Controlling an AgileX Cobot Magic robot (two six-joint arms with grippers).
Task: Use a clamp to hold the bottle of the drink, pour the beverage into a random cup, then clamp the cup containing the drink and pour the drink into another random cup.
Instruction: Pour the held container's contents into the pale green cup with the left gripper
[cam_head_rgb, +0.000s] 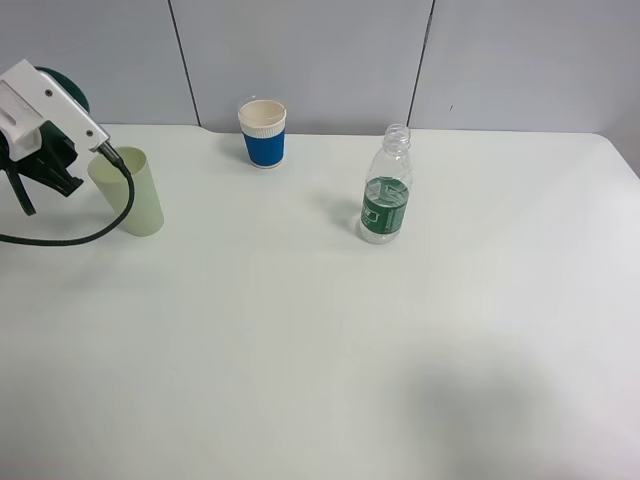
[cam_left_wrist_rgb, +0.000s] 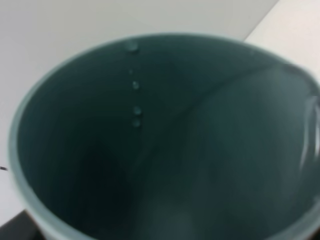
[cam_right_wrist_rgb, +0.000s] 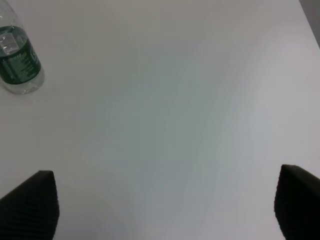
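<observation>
A clear bottle (cam_head_rgb: 386, 190) with a green label stands uncapped at mid table; it also shows in the right wrist view (cam_right_wrist_rgb: 17, 62). A blue cup (cam_head_rgb: 263, 133) with a white rim stands at the back. A pale green cup (cam_head_rgb: 132, 192) stands at the left. My left gripper (cam_head_rgb: 45, 130) is at the far left, just left of and above the pale green cup, and holds a dark green cup (cam_head_rgb: 75, 95). Its inside (cam_left_wrist_rgb: 150, 150) fills the left wrist view, with a few droplets on the wall; the fingers are hidden. My right gripper (cam_right_wrist_rgb: 165, 210) is open and empty over bare table, right of the bottle.
The white table (cam_head_rgb: 330, 350) ends at a grey panelled wall (cam_head_rgb: 320, 50) behind the cups. A black cable (cam_head_rgb: 95, 235) loops from the left wrist beside the pale green cup. The right arm is out of the exterior high view.
</observation>
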